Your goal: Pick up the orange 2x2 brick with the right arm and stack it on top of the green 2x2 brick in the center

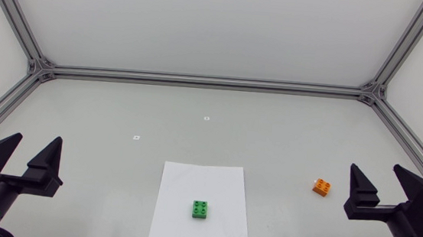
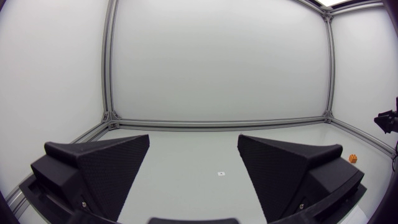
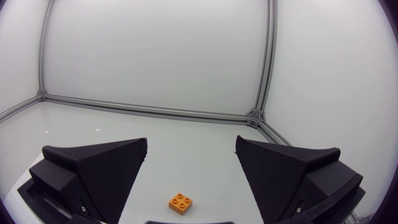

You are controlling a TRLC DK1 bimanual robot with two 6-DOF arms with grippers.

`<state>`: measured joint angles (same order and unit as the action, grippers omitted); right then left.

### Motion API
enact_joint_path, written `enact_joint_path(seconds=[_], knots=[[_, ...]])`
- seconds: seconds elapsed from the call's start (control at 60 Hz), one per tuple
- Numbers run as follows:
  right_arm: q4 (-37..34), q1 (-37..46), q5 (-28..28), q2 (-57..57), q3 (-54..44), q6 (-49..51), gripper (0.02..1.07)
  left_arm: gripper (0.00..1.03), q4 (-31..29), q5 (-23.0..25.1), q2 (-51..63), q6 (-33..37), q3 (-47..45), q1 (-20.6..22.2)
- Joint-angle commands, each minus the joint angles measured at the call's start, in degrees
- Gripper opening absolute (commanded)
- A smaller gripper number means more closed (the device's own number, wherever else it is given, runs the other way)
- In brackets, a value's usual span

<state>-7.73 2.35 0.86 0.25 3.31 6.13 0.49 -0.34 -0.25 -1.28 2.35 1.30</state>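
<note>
**Orange brick (image 1: 322,187) resting on the right side of the table (image 1: 120,110), free of both claws.**

The orange brick lay studs up on the bare tabletop, near the right claw (image 1: 376,168). In the right wrist view it sat ahead of the gap between the fingers and touched neither one. The green brick (image 1: 200,210) sat studs up on a white sheet of paper (image 1: 221,181) near the table's middle, well apart from the orange brick. The right claw stood wide open and held nothing. The left claw (image 1: 38,139), at the table's left side, was also wide open and held nothing.
</note>
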Motion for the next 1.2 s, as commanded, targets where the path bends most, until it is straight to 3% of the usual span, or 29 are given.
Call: enact_joint_path(seconds=[0.0,0.3,0.617,0.967,1.183], knots=[[-2.3,-0.2,0.0,-0.7,-0.3,1.3,1.03,0.99,-0.8,0.3,-0.5,0.8,-2.3,-0.2],[-1.6,-0.2,-0.1,1.3,4.7,1.5,1.03,0.99,-0.8,0.3,-0.5,0.8,-2.3,-0.2],[-2.2,-0.4,-0.2,18.6,16.1,-1.9,1.03,0.99,-0.8,0.3,-0.5,0.8,-2.3,-0.2],[-10.0,-3.1,-0.2,41.5,27.7,-11.5,1.03,0.99,-0.8,0.3,-0.5,0.8,-2.3,-0.2],[-20.8,-2.8,-0.4,57.1,35.4,-22.0,1.03,0.99,-0.8,0.3,-0.5,0.8,-2.3,-0.2]])
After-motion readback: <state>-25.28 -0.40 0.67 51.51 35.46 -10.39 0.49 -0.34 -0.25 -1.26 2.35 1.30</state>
